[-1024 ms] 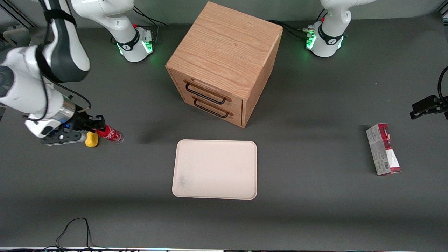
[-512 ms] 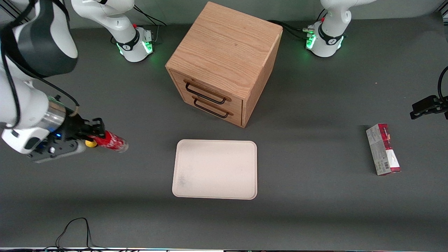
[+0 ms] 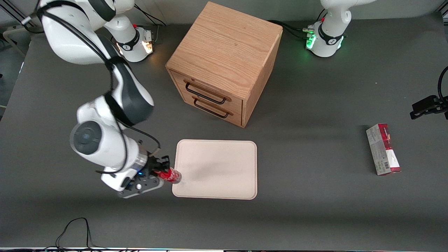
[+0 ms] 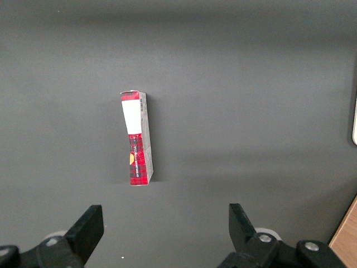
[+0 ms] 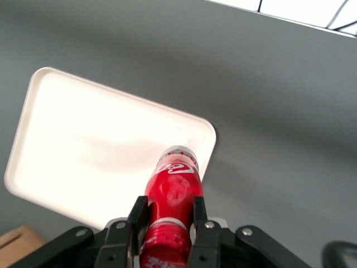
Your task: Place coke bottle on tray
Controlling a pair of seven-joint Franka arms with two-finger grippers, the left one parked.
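Observation:
My right gripper (image 3: 160,170) is shut on the coke bottle (image 3: 170,175), a slim red bottle with white lettering. It holds the bottle upright above the table, its clear base over the edge of the tray (image 3: 224,147) at the corner nearest the front camera on the working arm's side. In the right wrist view the fingers (image 5: 136,215) clamp the bottle (image 5: 174,192) near its red cap, and the bottle's base hangs over a rounded corner of the cream-white tray (image 5: 67,128).
A wooden two-drawer cabinet (image 3: 224,63) stands farther from the front camera than the tray. A red-and-grey carton (image 3: 383,149) lies toward the parked arm's end of the table; it also shows in the left wrist view (image 4: 136,138). A black cable (image 3: 73,231) lies at the near table edge.
My right gripper has carried the bottle from the working arm's end of the table toward the tray and nearer to the front camera. The yellow lump is no longer in view.

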